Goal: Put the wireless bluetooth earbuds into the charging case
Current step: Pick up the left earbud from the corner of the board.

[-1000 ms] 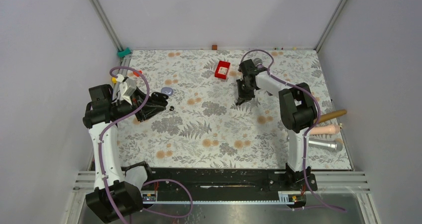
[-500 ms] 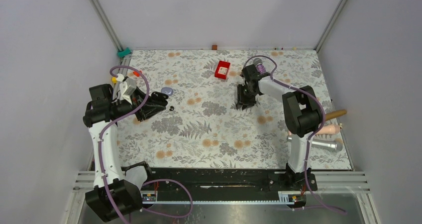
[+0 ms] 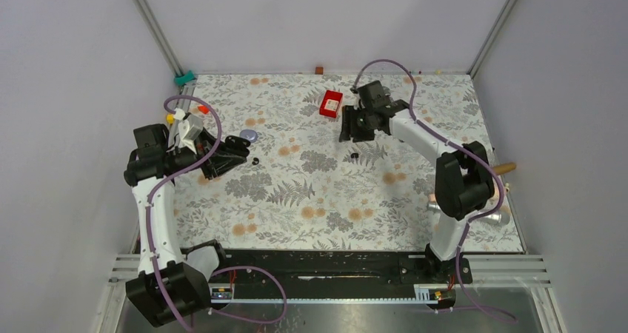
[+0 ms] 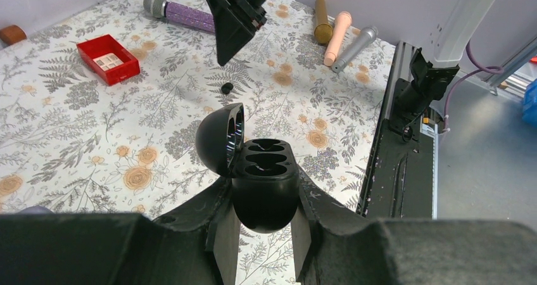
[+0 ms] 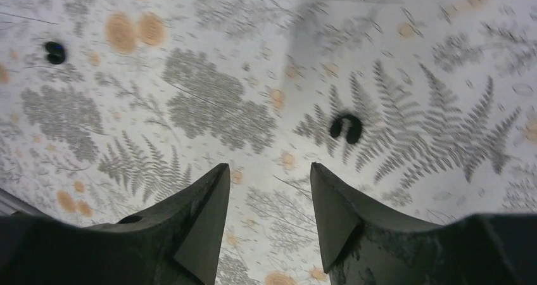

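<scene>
**Left arm, wrist view.** Your left gripper has its jaws clenched on the charging case, a glossy black oval clamshell; they pinch it across its narrow width, at the rounded end nearest the wrist. The case is carried in the jaws over the left part of the bench. Its long axis runs straight out from the jaws, in line with the fingers, toward the middle of the bench. The lid stands swung open on the left of this view; two wells sit one behind the other along the long axis, facing upward.

**Right arm, wrist view.** Your right gripper has its jaws released; they are parted, with only the floral bench pattern between them, and grasp nothing. In the overhead view the gripper hangs over the far middle of the bench, just beside the red box.

**Earbuds.** The first earbud lies on the bench just beyond the tip of the right-hand finger, touching neither finger; it is blurred, so you cannot tell which way it points. The second earbud lies on the bench just beside the left jaws, outside the case; it is too small to show a heading.
</scene>
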Robot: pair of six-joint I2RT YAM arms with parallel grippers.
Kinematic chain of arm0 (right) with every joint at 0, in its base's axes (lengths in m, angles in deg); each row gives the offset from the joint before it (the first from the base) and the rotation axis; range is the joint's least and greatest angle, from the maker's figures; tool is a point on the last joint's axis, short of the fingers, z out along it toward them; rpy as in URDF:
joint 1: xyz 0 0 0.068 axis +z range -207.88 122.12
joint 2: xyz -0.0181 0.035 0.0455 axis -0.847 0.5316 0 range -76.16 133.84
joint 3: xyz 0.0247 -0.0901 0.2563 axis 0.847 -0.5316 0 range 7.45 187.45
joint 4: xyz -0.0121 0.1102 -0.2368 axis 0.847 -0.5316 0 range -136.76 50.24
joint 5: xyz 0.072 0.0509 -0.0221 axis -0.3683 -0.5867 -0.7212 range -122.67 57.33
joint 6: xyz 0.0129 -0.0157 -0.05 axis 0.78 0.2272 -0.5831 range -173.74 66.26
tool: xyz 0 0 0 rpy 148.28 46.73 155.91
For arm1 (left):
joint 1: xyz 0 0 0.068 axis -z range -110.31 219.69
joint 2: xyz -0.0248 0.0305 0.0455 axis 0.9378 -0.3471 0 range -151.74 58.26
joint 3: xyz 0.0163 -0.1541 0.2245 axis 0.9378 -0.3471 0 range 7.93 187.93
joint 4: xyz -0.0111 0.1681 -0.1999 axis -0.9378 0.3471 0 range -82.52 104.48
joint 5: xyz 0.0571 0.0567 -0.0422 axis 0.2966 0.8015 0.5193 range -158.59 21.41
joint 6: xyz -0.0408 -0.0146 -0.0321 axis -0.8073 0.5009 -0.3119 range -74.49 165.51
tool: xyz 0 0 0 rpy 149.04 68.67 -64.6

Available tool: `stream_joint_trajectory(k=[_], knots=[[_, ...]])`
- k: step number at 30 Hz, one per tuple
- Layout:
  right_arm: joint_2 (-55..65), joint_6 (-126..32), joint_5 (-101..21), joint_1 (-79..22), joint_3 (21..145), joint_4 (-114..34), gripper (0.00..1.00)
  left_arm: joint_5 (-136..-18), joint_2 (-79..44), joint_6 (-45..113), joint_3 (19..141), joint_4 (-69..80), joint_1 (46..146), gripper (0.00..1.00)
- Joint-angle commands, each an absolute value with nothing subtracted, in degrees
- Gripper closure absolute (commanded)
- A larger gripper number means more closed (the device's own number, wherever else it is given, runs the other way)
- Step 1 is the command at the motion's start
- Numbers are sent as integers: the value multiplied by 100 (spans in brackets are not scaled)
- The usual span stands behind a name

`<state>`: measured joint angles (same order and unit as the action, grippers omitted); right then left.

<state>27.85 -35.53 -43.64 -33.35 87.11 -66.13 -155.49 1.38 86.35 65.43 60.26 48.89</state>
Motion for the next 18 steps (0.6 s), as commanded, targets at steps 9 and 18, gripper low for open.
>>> stream_joint_trajectory(k=[9,18], knots=[[4764,-3857,-4105,-1624,12140,-6871,36,-15725,125,8783,6619,5922,4853,100],[6717,-4121,-3971,-917,14588,-7133,23,-15572,399,8838,6608,5916,4816,100]])
